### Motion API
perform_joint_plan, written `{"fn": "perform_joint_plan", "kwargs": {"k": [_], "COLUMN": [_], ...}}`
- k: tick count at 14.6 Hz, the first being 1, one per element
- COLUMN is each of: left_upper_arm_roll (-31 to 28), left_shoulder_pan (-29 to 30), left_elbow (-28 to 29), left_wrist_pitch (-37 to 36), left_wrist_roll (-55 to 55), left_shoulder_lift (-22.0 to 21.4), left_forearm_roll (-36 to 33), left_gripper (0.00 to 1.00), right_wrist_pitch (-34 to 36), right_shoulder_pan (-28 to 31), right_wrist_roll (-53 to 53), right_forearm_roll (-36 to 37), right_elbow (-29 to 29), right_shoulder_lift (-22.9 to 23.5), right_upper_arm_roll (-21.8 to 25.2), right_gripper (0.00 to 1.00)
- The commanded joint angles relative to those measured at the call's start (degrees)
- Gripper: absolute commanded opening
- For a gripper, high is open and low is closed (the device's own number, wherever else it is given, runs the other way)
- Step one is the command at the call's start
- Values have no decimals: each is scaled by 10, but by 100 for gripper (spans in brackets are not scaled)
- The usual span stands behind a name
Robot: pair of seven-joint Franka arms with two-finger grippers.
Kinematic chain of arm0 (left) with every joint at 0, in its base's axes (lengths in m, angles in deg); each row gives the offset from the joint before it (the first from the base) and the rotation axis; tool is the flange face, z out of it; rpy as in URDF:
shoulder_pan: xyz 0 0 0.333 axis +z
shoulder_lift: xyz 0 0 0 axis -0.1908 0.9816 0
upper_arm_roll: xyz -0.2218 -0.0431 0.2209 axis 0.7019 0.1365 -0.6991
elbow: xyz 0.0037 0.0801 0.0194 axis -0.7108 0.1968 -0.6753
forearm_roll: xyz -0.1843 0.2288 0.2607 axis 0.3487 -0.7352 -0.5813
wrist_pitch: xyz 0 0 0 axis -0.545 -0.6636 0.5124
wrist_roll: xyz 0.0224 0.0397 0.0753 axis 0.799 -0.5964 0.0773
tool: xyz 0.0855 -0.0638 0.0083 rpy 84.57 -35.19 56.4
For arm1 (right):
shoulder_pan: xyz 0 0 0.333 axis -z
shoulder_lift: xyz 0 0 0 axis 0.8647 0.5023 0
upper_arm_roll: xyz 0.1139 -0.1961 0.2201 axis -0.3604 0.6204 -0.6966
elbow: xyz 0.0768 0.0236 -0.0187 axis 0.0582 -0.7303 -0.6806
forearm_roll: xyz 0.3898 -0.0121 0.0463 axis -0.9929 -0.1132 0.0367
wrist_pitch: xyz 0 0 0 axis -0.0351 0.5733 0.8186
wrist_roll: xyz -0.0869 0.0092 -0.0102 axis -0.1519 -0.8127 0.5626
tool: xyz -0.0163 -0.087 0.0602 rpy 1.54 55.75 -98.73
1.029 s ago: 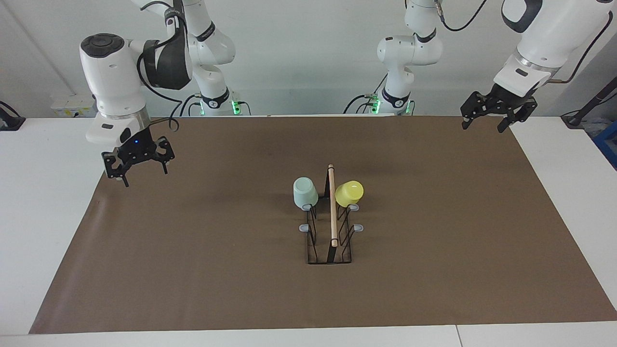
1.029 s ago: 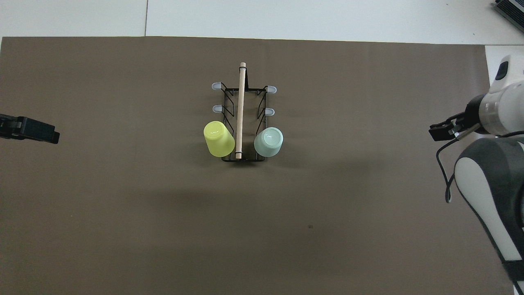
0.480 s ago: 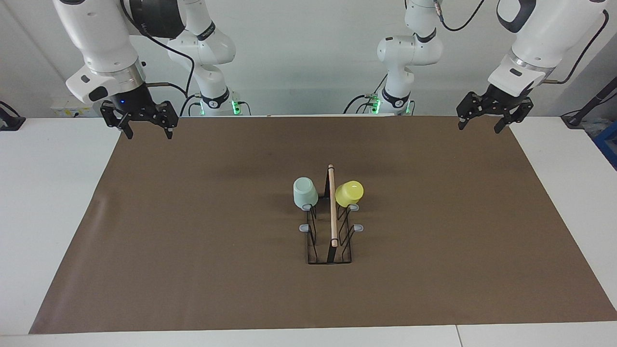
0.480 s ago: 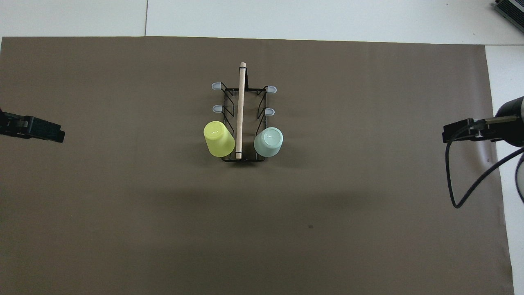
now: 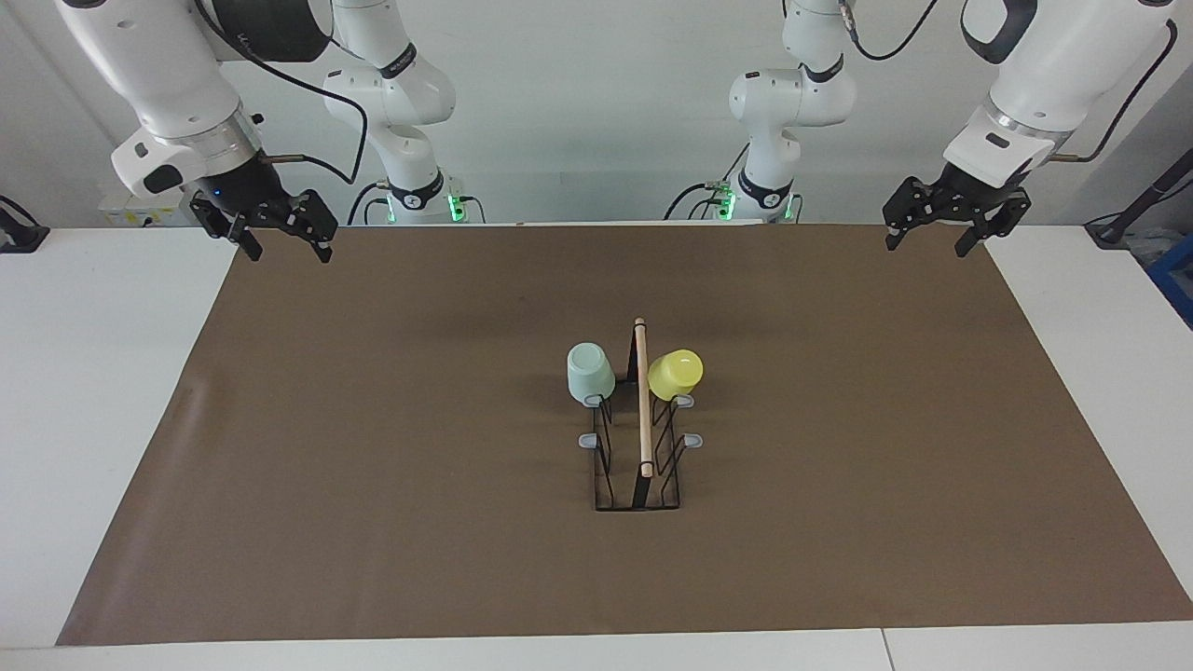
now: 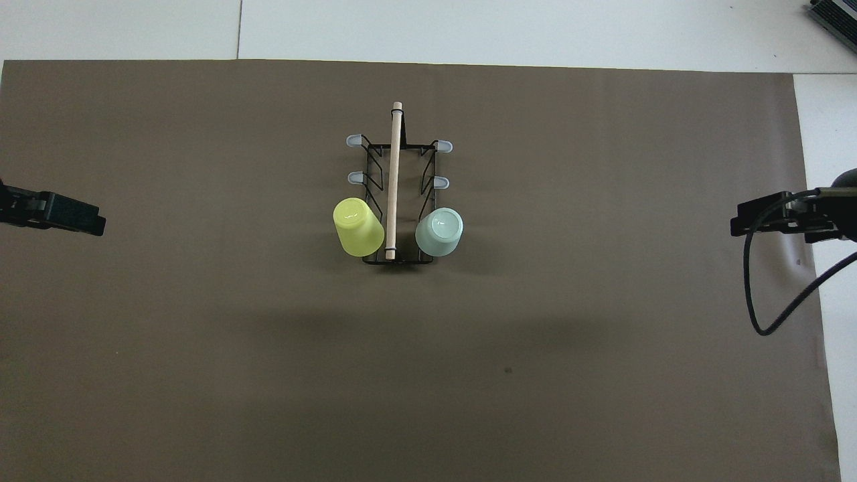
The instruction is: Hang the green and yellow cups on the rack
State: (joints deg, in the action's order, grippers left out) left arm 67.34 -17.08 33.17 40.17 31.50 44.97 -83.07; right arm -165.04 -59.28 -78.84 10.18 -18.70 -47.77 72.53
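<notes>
The black wire rack (image 5: 642,410) (image 6: 394,174) stands mid-mat, with a wooden rod along its top. On its pegs nearest the robots hang two upturned cups: the green cup (image 5: 590,373) (image 6: 439,231) on the right arm's side and the yellow cup (image 5: 675,374) (image 6: 357,227) on the left arm's side. My right gripper (image 5: 285,250) (image 6: 756,217) hangs open and empty over the mat's side edge at the right arm's end. At the left arm's end, my left gripper (image 5: 926,245) (image 6: 70,215) hangs open and empty over the mat's opposite side edge. Both are well away from the rack.
A brown mat (image 5: 373,485) covers most of the white table (image 5: 84,391). The rack's other grey-tipped pegs (image 5: 588,440) carry nothing. The right arm's black cable (image 6: 763,321) loops over the mat's edge.
The right arm has risen and drawn back toward its base, its gripper now over the mat's side edge. The left gripper has barely shifted. Cups and rack are unmoved.
</notes>
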Motion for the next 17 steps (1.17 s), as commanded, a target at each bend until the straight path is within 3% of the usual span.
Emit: {"fn": "perform_joint_plan", "kwargs": {"k": [1, 2, 6, 17], "left_upper_arm_roll": [8, 7, 9, 9], "left_shoulder_pan": [8, 6, 8, 8], "left_elbow": [17, 17, 19, 23], "left_wrist_pitch": [0, -1, 2, 5], "left_wrist_roll": [-11, -22, -35, -34], "left_shoulder_lift": [-15, -14, -15, -18], "left_forearm_roll": [-8, -8, -8, -4], "left_gripper": [100, 100, 100, 100], "right_wrist_pitch": [-25, -21, 54, 29], "right_shoulder_pan": [-1, -7, -17, 1], "right_wrist_roll": [-6, -12, -12, -14], "right_forearm_roll": [13, 42, 44, 20], "right_elbow": [-17, -15, 41, 30], "right_shoulder_lift": [-12, -7, 28, 24], "right_upper_arm_roll": [-7, -11, -12, -6], "right_gripper": [100, 100, 100, 100]}}
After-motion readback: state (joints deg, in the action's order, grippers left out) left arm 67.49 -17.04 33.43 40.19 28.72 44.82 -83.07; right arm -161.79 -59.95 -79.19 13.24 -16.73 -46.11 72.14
